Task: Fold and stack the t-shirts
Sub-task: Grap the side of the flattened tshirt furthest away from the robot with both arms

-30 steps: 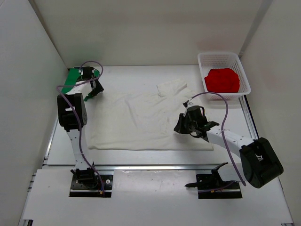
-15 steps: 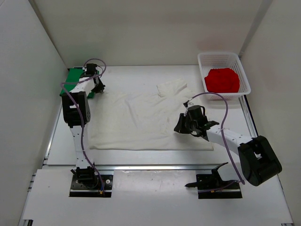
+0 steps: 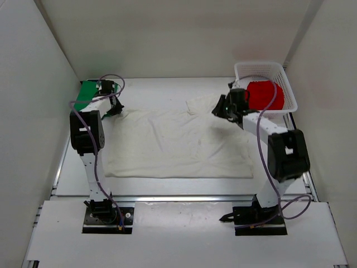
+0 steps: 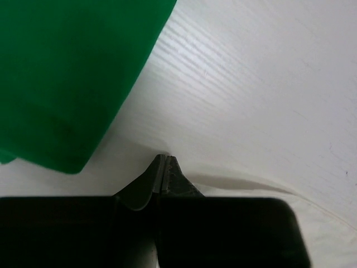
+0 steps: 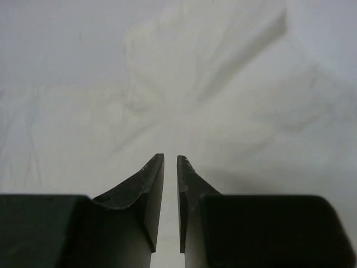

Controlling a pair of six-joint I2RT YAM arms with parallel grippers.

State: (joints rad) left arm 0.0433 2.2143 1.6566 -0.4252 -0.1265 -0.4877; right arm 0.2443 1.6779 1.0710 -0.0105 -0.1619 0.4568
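While no stack exists yet, the worktop point(image 3: 167, 89) carries the white t-shirt point(image 3: 178, 148) spread across its middle, creased and unfolded, one sleeve point(image 3: 203, 103) turned in near the far edge. The basket point(image 3: 290, 92) stands in the far right corner with the red t-shirt point(image 3: 265, 94) bundled inside, not yet taken out. The green t-shirt point(image 3: 85, 92) lies in the far left corner, seemingly folded. The left gripper point(image 4: 165, 158) is closed, its tips appearing to pinch the white shirt's far left edge just beside the green one. The right gripper point(image 5: 170, 159) hovers above the turned-in sleeve, jaws a narrow slit apart, holding nothing. Judgement: one garment possibly finished, two outstanding, stacking not begun.
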